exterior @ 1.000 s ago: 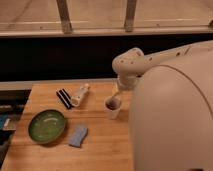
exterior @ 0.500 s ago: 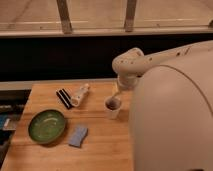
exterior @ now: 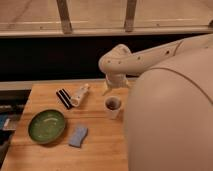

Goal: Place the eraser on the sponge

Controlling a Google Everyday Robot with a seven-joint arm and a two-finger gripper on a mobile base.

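I am watching the end effector [exterior: 111, 89] hovering over the cup [exterior: 113, 106], its grip I cannot tell, the eraser [exterior: 63, 98] lying apart from the sponge [exterior: 78, 136] on the worktop [exterior: 102, 147].

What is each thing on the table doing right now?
eraser: lying flat on the table beside the white bottle, not yet on the sponge
sponge: lying flat, nothing on top
white bottle: tipped over on its side
green bowl: right way up, next to the sponge
cup: standing up, dark inside
pincer: hanging just above the cup, away from the eraser
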